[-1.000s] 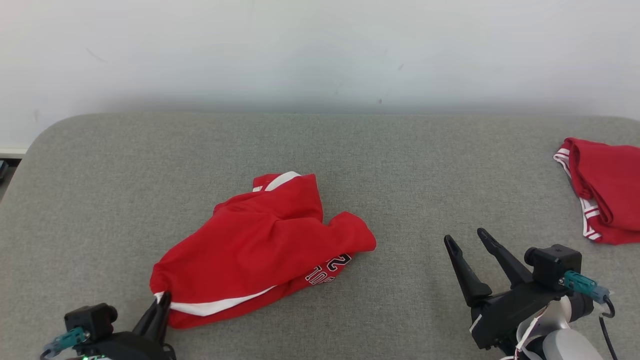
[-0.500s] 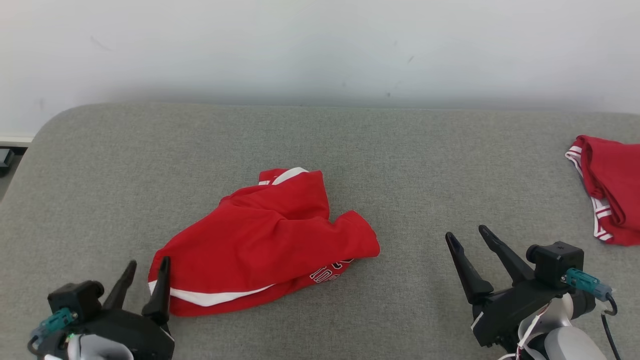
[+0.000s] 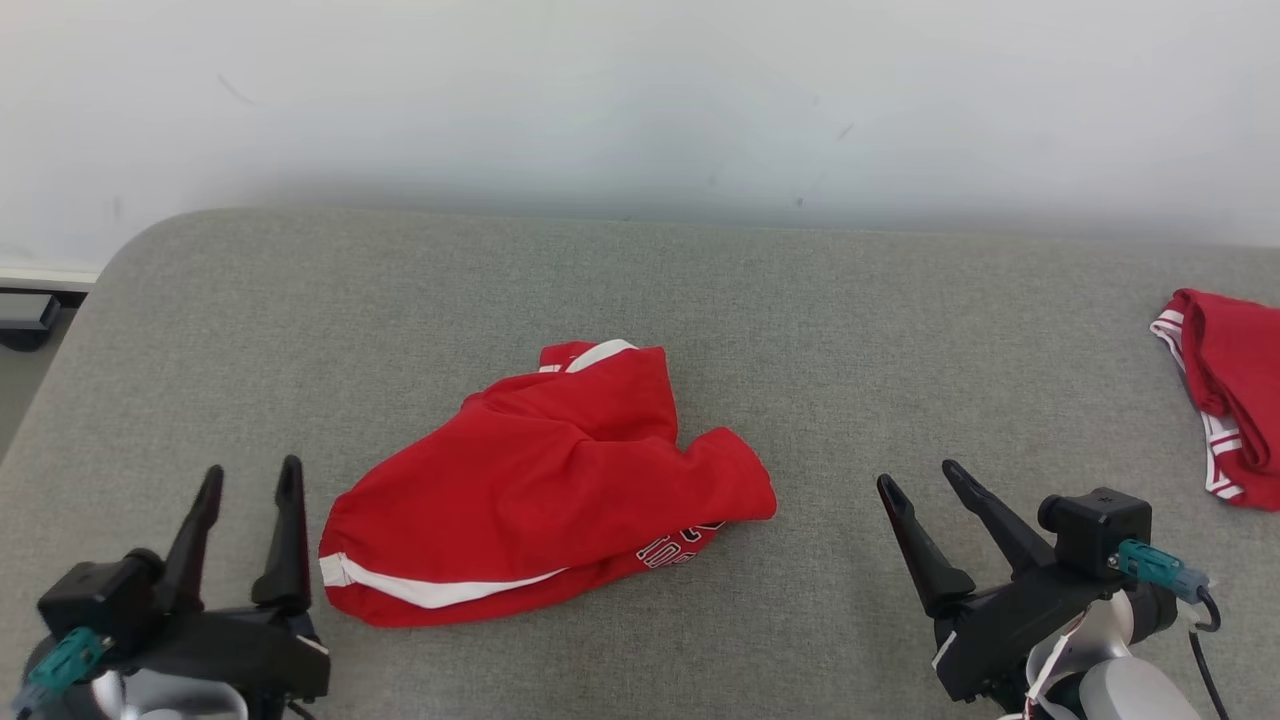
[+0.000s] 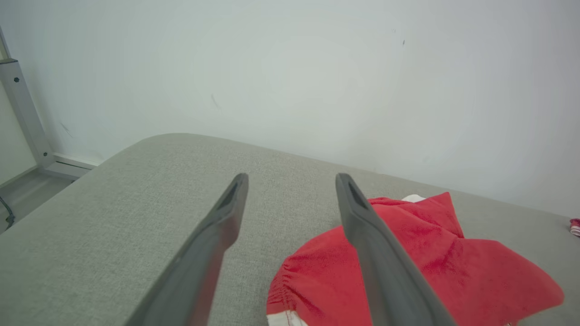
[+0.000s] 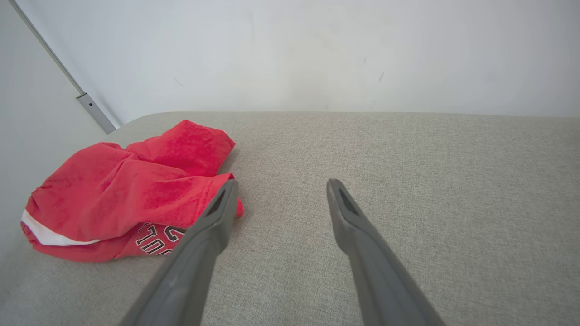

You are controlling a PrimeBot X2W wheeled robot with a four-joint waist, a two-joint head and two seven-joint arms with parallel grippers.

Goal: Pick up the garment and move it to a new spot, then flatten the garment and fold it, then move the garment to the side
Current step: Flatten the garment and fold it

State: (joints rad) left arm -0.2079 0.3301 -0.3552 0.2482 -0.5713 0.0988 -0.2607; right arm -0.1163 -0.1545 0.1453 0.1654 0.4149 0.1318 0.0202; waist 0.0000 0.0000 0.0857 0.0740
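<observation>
Though left gripper (image 3: pixel 251 467) and right gripper (image 3: pixel 917 474) both gape empty, the garment (image 3: pixel 545 490) lies just beside the left — on its right.

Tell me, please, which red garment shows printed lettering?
The middle garment: lettering shows at its lower edge. The far-right garment shows white stripes, no lettering.

Garment (image 3: pixel 540 480) red w/ white stripe & black-edged white lettering, cushion (image 3: pixel 800 300) plain grey weave, wall (image 3: pixel 640 90) plain white, 2nd cloth (image 3: pixel 1235 390) red w/ white edge stripes.
</observation>
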